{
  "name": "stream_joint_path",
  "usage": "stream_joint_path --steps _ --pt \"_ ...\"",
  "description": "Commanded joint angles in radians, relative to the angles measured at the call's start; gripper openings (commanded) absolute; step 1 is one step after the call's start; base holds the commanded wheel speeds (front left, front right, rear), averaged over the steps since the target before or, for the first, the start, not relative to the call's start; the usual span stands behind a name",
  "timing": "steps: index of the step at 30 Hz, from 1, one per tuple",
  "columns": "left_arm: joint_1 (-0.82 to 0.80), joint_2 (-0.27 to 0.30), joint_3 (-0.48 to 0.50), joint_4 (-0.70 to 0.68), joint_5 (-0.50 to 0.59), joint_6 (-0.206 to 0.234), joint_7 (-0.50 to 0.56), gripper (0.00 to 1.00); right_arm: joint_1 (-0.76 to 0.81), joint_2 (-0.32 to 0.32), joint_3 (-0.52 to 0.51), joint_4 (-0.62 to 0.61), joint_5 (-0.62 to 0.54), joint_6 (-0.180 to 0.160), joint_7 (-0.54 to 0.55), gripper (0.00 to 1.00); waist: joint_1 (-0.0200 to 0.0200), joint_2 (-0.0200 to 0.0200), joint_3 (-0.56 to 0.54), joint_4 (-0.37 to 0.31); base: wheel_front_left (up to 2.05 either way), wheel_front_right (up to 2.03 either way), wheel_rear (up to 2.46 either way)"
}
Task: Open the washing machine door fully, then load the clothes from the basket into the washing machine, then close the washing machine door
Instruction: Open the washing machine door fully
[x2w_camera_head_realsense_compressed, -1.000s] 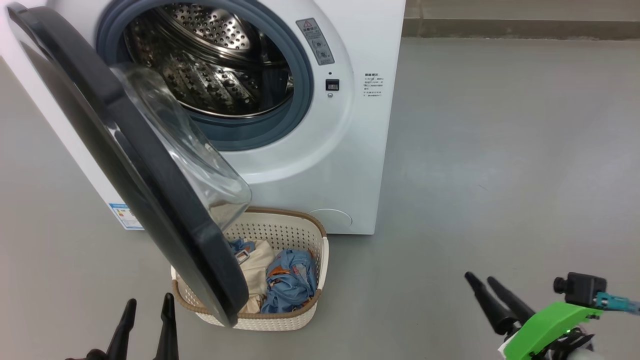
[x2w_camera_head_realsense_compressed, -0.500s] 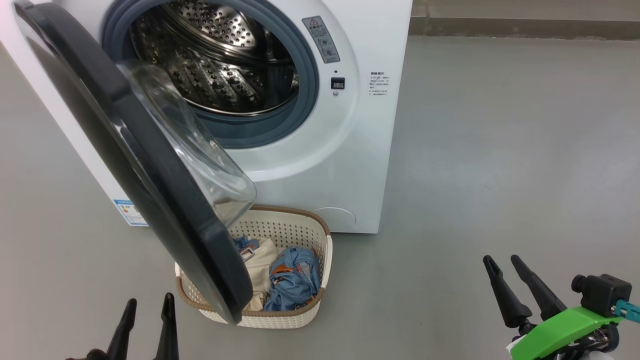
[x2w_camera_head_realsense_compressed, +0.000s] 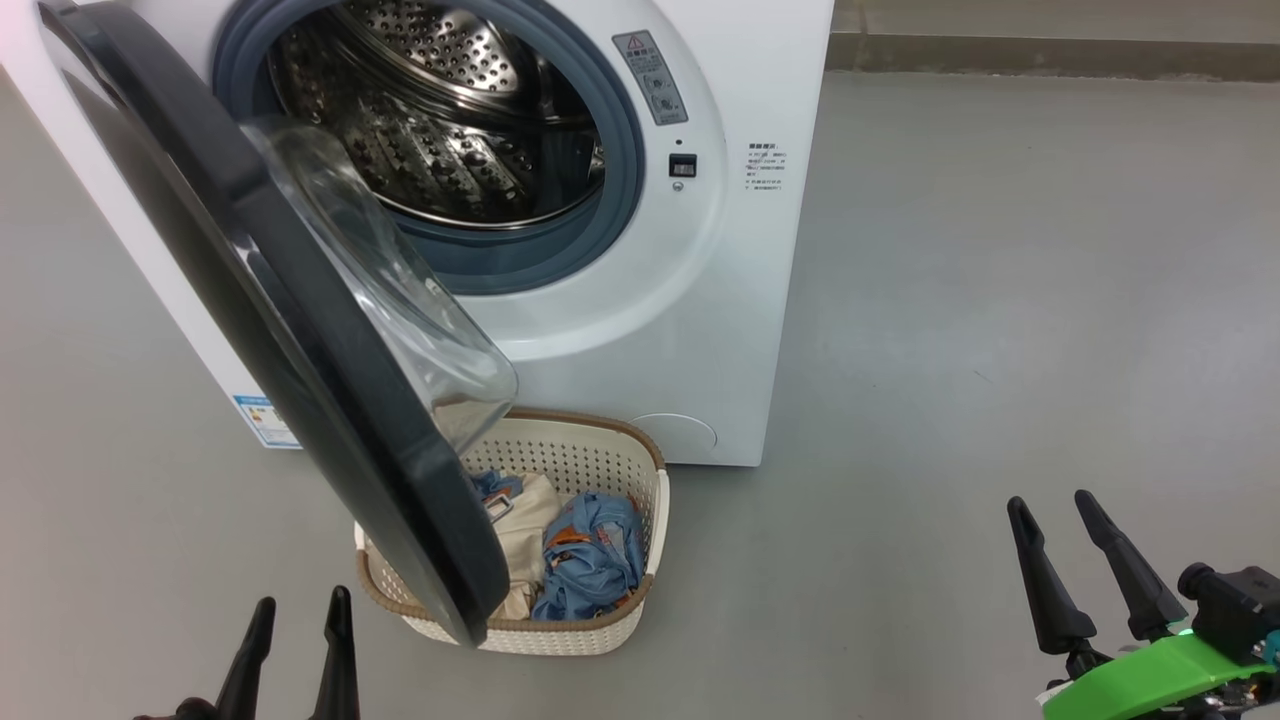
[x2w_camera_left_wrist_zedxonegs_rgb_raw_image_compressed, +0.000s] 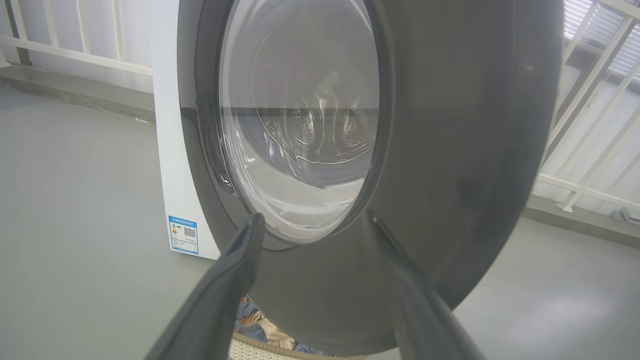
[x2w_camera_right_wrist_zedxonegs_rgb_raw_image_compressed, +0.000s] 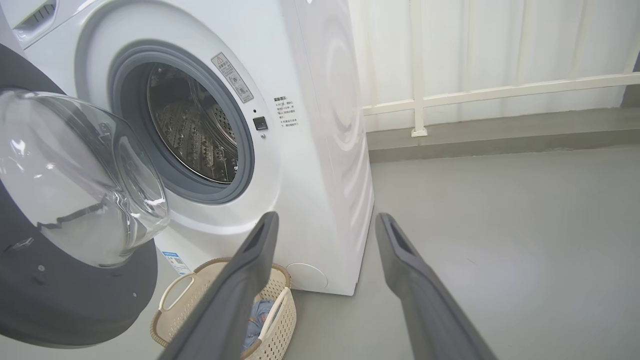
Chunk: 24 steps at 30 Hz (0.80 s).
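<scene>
Logs open, empty right pincer (x2w_camera_head_realsense_compressed: 1049, 499) swinging upright and rightward, open left pincer (x2w_camera_head_realsense_compressed: 302, 598) idle by black-rimmed round glass door (x2w_camera_head_realsense_compressed: 340, 400), half-open above cream perforated plastic basket (x2w_camera_head_realsense_compressed: 600, 635) of blue-print and cream clothes (x2w_camera_head_realsense_compressed: 590, 560): door-opening unfinished, loading not begun.

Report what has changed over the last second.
The right gripper swung right and up in the head view, its fingers turning more upright. It is open and holds nothing. The whole picture slid slightly right, so the camera turned. The left gripper, open, stayed at the lower left. The washing machine door, the basket and the clothes did not move.
</scene>
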Motion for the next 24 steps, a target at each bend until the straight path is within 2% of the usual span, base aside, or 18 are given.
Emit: stream_joint_path --steps 1,12,24 --pt "-0.028 0.011 0.031 -0.024 0.01 0.001 -0.006 1.0 0.003 -0.012 0.0 -0.031 -0.032 0.006 -0.012 1.0 0.0 0.0 0.001 0.002 0.0 0.0 0.0" --pt "-0.028 0.011 0.034 -0.026 0.013 0.001 -0.006 1.0 0.039 0.02 -0.046 -0.027 -0.109 0.006 -0.012 1.0 0.0 0.0 0.0 0.004 0.0 0.0 0.0" --pt "-0.044 -0.009 0.05 -0.03 0.007 0.001 -0.006 1.0 0.052 0.028 -0.05 -0.006 -0.127 0.006 -0.012 1.0 0.0 0.0 -0.002 0.003 0.0 0.0 0.0"
